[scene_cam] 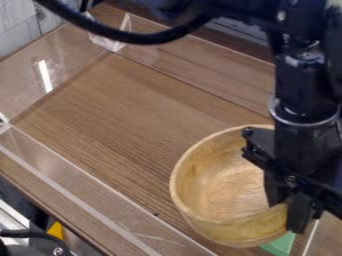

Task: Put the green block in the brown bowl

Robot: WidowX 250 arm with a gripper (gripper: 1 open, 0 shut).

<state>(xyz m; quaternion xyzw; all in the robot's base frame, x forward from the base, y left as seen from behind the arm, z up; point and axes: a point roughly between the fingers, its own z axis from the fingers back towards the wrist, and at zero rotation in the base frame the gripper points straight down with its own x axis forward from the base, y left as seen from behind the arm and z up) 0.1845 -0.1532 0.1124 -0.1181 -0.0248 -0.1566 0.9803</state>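
Desk (120, 110): wood-grain top, dark brown, running diagonally through the view; clear plastic walls stand along its far and near edges, with glare patches on the far-left panel

Robot arm (305, 90): black, comes down on the right side, covering the right part of the bowl. A black cable (134, 32) loops across the top of the view

Brown bowl (227, 195): round, light wood with visible grain, thick rim, deep hollow. Held by its near-right rim in the gripper, above the desk near the near-right corner. Hollow shows only wood where it is visible; its right portion is hidden behind the arm

Gripper (302, 215): black, pointing steeply down, low over the bowl's near-right rim. Fingers drawn together, closed on the rim

Green block (283, 243): mint green, only a small corner showing at the bottom edge of the view, just outside the bowl's near-right rim and right below the gripper tip. It rests on the desk; it is outside the bowl
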